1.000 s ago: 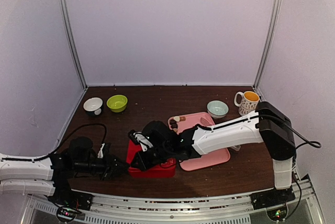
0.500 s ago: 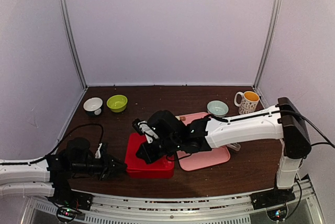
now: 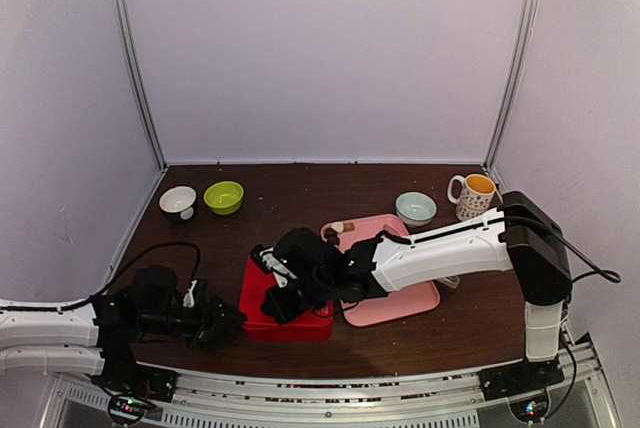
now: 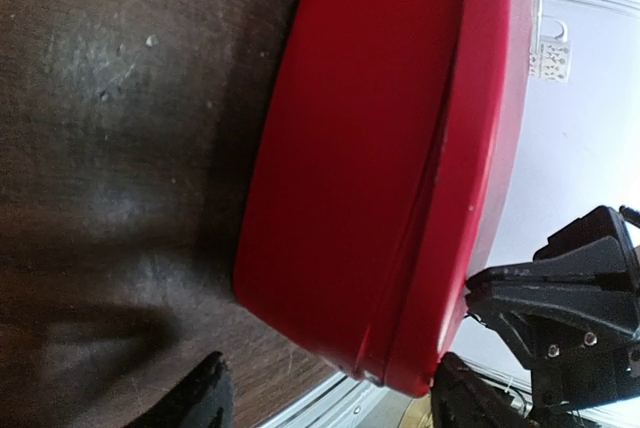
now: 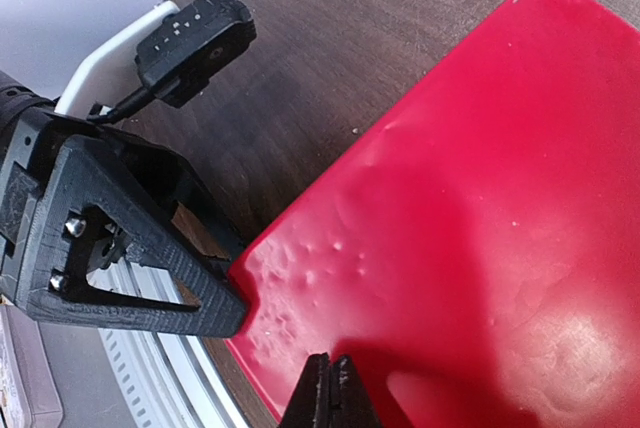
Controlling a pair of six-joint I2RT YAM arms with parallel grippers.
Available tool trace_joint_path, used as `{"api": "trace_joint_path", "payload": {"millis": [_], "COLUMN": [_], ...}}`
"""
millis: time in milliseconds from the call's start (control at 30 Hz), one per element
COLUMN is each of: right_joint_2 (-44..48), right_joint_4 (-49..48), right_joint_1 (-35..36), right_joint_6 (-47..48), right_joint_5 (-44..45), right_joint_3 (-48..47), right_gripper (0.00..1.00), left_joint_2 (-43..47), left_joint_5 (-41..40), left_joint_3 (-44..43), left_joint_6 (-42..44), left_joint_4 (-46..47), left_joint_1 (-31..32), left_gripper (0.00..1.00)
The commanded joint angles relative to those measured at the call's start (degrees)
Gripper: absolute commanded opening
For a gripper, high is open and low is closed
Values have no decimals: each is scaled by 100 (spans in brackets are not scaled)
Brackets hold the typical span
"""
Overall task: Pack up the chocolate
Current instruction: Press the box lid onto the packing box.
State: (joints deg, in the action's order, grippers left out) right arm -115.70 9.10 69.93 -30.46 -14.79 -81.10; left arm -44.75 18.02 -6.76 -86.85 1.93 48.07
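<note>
The red box [image 3: 300, 326] stands low in the middle of the overhead view, on the dark wooden table [image 3: 300, 183], and its lid [image 5: 480, 198] is on it; the pink tray [image 3: 400, 303] lies just beside it on the right. The chocolate [image 3: 338, 228] that shows is a few tiny pieces, brown and one pale, at the upper left end of the pink tray; they are too small to count surely, and the lid hides the inside of the red box.

The left gripper [image 3: 228, 316] lies low on the table at the left side of the red box, by its lower left corner. In its own wrist view the two fingers [image 4: 200, 400] stand wide apart at the bottom of the frame, with the corner of the box between them; the left one is clear of the box wall. The jaws are open and have hold of nothing.

The right gripper [image 5: 327, 388] reaches from the right, across the pink tray, over the lid. Its jaws are pressed fully together with nothing between them; the tips seem to rest on the red surface near its edge, but the view is too close to be sure.

At the upper left of the overhead view a white bowl [image 3: 178, 200] and a green bowl [image 3: 223, 196] stand side by side; a pale blue bowl [image 3: 415, 208] and a mug [image 3: 472, 194] stand at the upper right.
</note>
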Motion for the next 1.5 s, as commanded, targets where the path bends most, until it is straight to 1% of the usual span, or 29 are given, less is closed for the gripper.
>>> {"api": "trace_joint_path", "payload": {"millis": [0, 167, 267, 333, 400, 533, 633, 733, 1033, 1267, 1467], "right_joint_2": [-267, -265, -257, -259, -261, -340, -458, -542, -371, -335, -81], "right_joint_4": [299, 244, 200, 178, 142, 155, 196, 264, 398, 422, 403], "right_joint_1": [39, 44, 38, 43, 43, 45, 44, 42, 132, 302, 250], "right_joint_6": [-92, -113, -127, -143, -149, -178, -189, -182, -165, -214, -121], "right_joint_5": [-96, -166, -200, -213, -234, -253, -357, -469, -587, -513, -347], "right_joint_3": [76, 123, 145, 162, 192, 218, 217, 220, 410, 549, 515], "right_gripper": [0, 0, 0, 0, 0, 0, 0, 0, 0, 0, 0], "left_joint_2": [-340, -885, -1084, -1032, -881, -578, -526, -629, -1129, -1142, -1019], "left_joint_5": [102, 133, 33, -134, -321, -596, -635, -601, -457, -490, -543], "left_joint_3": [108, 40, 175, 361, 490, 464, 538, 544, 534, 534, 486], "left_joint_6": [-141, -175, -325, -484, -578, -553, -595, -596, -579, -583, -555], "left_joint_4": [361, 819, 1116, 1314, 1274, 703, 636, 751, 1123, 1034, 765], "left_joint_1": [66, 167, 193, 198, 201, 202, 202, 202, 202, 211, 206], "left_gripper": [70, 68, 61, 52, 45, 37, 32, 30, 26, 21, 20]}}
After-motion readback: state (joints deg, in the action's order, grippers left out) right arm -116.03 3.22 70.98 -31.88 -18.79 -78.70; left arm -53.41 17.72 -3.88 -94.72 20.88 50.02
